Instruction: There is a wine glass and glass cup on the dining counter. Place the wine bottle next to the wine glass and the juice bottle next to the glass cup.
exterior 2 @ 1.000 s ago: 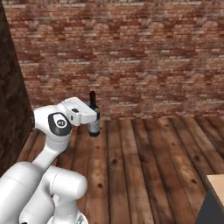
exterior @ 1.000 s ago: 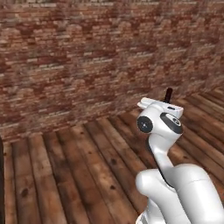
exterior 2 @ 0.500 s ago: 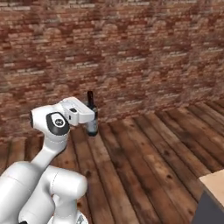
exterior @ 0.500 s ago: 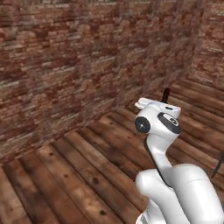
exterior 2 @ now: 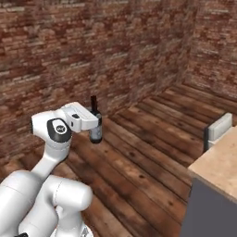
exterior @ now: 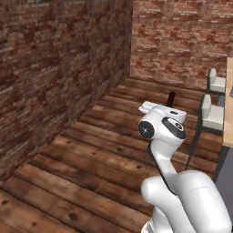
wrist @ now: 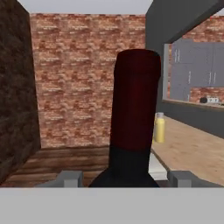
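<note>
Brick rm: 1 wine bottle (wrist: 133,127), 1 juice bottle (wrist: 159,127)

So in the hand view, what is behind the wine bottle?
Behind the wine bottle is a brick wall, with the juice bottle off to the right on a light-wood counter. The bottle's neck hides whatever lies straight behind it.

This is a home kitchen with a dining area, rustic in finish. Red-brown brick walls (exterior: 59,68) meet at a corner, and the floor (exterior: 91,150) is dark wooden planks. A long light-wood surface (wrist: 192,151) runs along one side, with pale-cushioned chairs (exterior: 210,113) drawn up at its edge. Grey wall cabinets (wrist: 197,70) hang beyond an opening in the dark wall beside it, above another counter with small items too distant to tell. A yellow juice bottle (wrist: 159,127) stands near the light-wood surface's near edge.
</note>
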Robot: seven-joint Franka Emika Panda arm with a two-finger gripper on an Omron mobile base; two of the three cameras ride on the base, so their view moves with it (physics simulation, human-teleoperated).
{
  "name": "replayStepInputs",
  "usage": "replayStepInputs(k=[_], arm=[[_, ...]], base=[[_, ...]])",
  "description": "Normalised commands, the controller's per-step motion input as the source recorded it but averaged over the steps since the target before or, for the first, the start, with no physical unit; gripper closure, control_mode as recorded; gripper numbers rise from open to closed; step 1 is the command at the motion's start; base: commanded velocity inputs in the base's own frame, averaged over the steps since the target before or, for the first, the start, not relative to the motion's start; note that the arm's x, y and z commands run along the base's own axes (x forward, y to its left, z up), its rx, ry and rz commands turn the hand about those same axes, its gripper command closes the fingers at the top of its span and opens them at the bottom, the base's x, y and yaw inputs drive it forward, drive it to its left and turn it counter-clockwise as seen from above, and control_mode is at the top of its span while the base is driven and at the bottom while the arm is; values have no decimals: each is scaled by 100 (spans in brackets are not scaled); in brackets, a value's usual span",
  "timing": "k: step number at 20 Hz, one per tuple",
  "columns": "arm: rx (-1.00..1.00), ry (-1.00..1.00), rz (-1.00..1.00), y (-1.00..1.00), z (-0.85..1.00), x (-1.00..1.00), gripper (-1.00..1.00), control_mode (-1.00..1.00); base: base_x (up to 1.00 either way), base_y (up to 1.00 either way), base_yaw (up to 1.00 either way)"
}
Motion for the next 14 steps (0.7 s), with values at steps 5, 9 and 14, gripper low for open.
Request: replayStepInputs(k=[5,9,14], arm=[[0,0,0,0,0,0,100,100],[0,0,0,0,0,0,100,100],[0,0,0,0,0,0,100,100]], base=[[63,29,-47],[82,29,-27],[87,30,-20]])
